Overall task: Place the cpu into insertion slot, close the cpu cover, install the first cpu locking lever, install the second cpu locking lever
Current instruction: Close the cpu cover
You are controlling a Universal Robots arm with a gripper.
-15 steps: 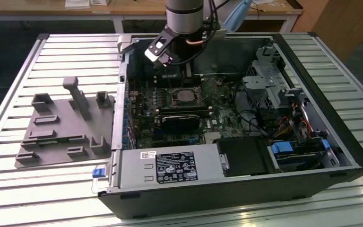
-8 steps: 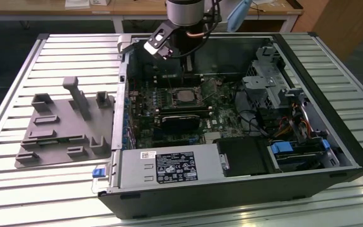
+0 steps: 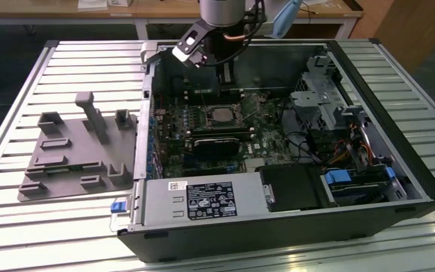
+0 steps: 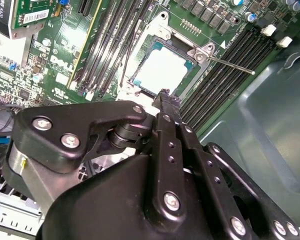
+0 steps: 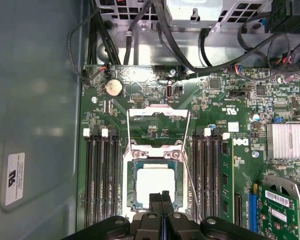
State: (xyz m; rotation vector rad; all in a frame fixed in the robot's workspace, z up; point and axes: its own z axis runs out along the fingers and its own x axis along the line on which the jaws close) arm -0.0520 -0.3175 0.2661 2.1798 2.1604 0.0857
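The cpu (image 5: 154,186): where does it lie? (Student)

It lies flat inside the insertion slot (image 5: 133,190), whose black rim shows around the pale top. The socket sits between banks of memory slots (image 5: 101,180) on the motherboard (image 5: 140,85), inside the open computer case (image 3: 278,241). (Tutor)

And the cpu cover? (Student)

The cpu cover (image 5: 157,113) appears to stand raised on its hinge, with the board visible through its window. A locking lever (image 4: 225,64) juts free beside the socket. The step in hand is judged to be closing the cover. (Tutor)

The gripper? (Student)

The gripper (image 5: 160,196) hangs over the chip's edge opposite the cover, fingers pressed together and carrying nothing. Whether it touches the chip cannot be told. (Tutor)

How is the step done well? (Student)

Probably by pushing on the cover's top bar rather than its thin sides, following the hinge's arc so the frame lands square on the chip's margins. The clenched fingertips ought to stay off the pale top and clear of the free lever, which could snag. Light force likely suffices. (Tutor)
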